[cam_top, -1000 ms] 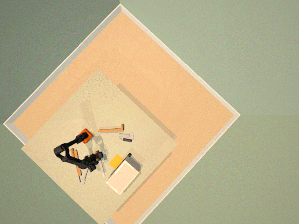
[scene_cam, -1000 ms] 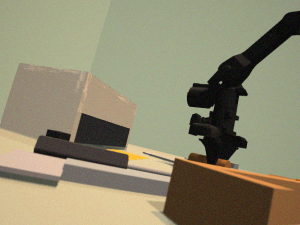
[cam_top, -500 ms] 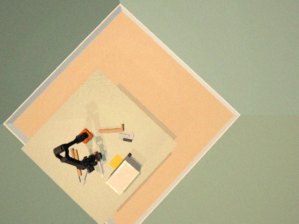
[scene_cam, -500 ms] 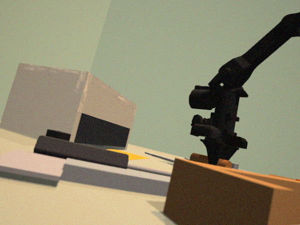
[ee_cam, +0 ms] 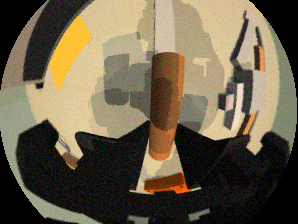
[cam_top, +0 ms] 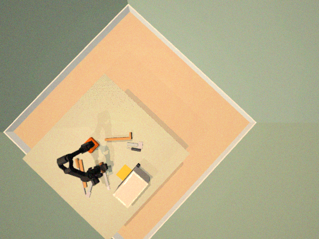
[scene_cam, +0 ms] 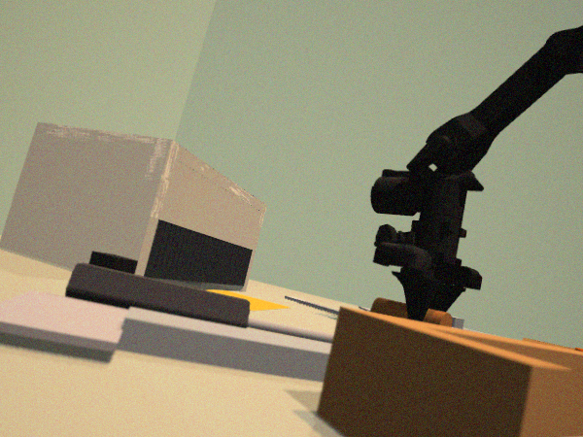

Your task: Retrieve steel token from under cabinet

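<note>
Sitting on a beige table (cam_top: 66, 127) over an orange floor (cam_top: 165, 79) with pale green walls (scene_cam: 316, 97), I had my arm (cam_top: 72, 170) folded back from its orange base (cam_top: 91, 144) and bent down near the cabinet (cam_top: 130, 188). My gripper (scene_cam: 422, 311) pointed straight down, pinching the brown handle of a grey-bladed tool (ee_cam: 164, 63) that stretched out toward the table ahead. The yellow marked area (cam_top: 124, 171) lay just in front of the cabinet. I could not see the token. An L-shaped orange stick (cam_top: 118, 138) lay well apart.
</note>
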Available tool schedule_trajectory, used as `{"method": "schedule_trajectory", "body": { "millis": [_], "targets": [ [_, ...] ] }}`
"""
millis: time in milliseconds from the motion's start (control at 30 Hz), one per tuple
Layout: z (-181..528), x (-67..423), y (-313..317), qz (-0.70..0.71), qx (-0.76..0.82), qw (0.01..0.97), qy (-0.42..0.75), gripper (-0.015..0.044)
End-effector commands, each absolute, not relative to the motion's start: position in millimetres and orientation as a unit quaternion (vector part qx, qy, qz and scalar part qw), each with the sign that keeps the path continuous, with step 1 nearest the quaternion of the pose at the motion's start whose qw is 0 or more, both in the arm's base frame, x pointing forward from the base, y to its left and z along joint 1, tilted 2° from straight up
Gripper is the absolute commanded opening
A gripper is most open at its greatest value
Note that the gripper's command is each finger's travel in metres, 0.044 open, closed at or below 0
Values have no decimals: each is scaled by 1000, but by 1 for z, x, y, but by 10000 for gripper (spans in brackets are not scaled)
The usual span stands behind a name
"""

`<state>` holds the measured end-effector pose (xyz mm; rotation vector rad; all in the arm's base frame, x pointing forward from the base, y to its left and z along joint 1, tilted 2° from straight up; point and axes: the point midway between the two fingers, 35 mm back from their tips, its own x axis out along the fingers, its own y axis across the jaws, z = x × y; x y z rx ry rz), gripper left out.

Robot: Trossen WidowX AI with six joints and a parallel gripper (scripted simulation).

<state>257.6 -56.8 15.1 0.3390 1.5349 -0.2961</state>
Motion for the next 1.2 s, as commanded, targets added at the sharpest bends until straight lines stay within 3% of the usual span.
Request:
{"method": "schedule_trajectory", "body": {
  "millis": [0,1167],
  "targets": [
    [16,258,-61,-135,152,698,687,0],
    [15,260,-100,-137,151,698,687,0]
  ]
}}
